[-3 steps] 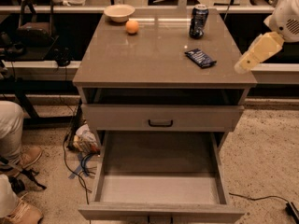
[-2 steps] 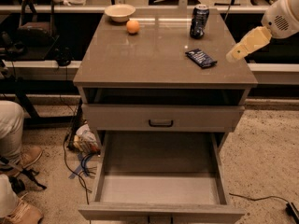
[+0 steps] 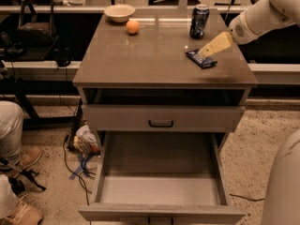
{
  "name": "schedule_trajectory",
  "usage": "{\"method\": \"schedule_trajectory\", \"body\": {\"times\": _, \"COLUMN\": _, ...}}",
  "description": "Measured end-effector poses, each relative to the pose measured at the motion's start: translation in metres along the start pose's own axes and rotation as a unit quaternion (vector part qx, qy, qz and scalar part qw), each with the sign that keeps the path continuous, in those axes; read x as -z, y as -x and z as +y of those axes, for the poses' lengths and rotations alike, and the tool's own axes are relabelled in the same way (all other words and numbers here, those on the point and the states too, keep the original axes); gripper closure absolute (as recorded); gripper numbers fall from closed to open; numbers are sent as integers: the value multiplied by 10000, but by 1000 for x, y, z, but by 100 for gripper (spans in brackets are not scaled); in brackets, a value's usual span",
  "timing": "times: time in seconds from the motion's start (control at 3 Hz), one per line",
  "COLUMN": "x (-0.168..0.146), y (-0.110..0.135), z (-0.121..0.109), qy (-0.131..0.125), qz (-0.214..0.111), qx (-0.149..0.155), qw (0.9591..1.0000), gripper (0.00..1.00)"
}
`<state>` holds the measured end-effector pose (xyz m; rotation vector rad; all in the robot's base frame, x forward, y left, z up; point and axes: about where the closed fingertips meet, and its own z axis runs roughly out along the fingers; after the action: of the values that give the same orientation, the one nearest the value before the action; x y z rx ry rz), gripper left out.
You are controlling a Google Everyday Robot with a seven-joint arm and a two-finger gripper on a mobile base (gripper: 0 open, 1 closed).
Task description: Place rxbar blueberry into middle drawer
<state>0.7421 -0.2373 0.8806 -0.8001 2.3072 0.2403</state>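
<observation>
Your claw (image 3: 205, 53) has swung in from beyond the bench's right edge and dropped, so its tip now sits over the far end of the rxbar blueberry (image 3: 205, 61). You cannot tell whether it is spread or pressed together, nor whether it touches the wrapper. The bar lies flat on the right front of the bench (image 3: 140, 60), near the dark blue drink can (image 3: 198, 21). Expect it to be light and slightly bendy, with a slick wrapper that may skate on the glossy top. Pinch across its narrow width, near the middle. The middle drawer (image 3: 159, 191) stands pulled out below, pale wood-grain with a bare flat floor and low walls.
</observation>
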Motion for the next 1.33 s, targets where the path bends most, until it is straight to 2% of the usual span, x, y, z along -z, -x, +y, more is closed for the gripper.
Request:
{"method": "schedule_trajectory", "body": {"times": 0.33, "x": -4, "y": -2, "z": 1, "qy": -9, "qz": 33, "qx": -37, "qw": 10000, "gripper": 0}}
{"method": "schedule_trajectory", "body": {"times": 0.67, "x": -25, "y": -2, "z": 5, "qy": 51, "qz": 7, "qx": -228, "qw": 9997, "gripper": 0}}
{"method": "schedule_trajectory", "body": {"times": 1.33, "x": -69, "y": 4, "z": 6, "qy": -34, "qz": -142, "qx": -669, "qw": 9977, "gripper": 0}}
